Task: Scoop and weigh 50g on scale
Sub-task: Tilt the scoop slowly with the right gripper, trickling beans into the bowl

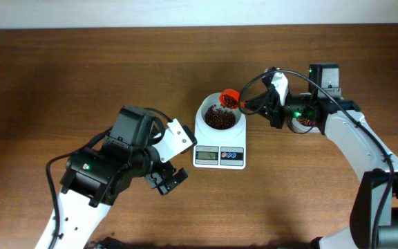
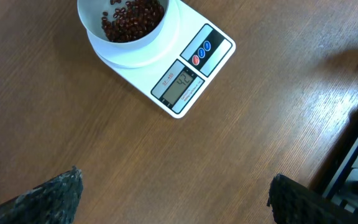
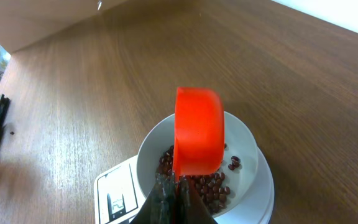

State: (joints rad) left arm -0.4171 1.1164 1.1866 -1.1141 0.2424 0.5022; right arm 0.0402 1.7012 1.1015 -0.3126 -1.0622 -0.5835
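The white scale (image 1: pixel 219 156) stands mid-table with its round white bowl (image 1: pixel 203 114) on top. Dark red-brown beans (image 1: pixel 220 119) lie heaped in the bowl. My right gripper (image 1: pixel 246 105) is shut on the handle of an orange scoop (image 1: pixel 231 98), held tilted over the bowl's far right rim. From the right wrist, the scoop (image 3: pixel 197 134) hangs above the beans (image 3: pixel 215 186) just ahead of the gripper (image 3: pixel 178 186). My left gripper (image 1: pixel 166 178) is open and empty, left of the scale. In its view the gripper (image 2: pixel 176 196) points at bare wood below the scale (image 2: pixel 182 84) and bowl (image 2: pixel 129 53).
A small tub (image 1: pixel 304 123) with beans sits under the right arm, right of the scale. The table's back edge meets a white wall (image 1: pixel 199 10). Part of the right arm's base (image 1: pixel 385 200) stands at the lower right.
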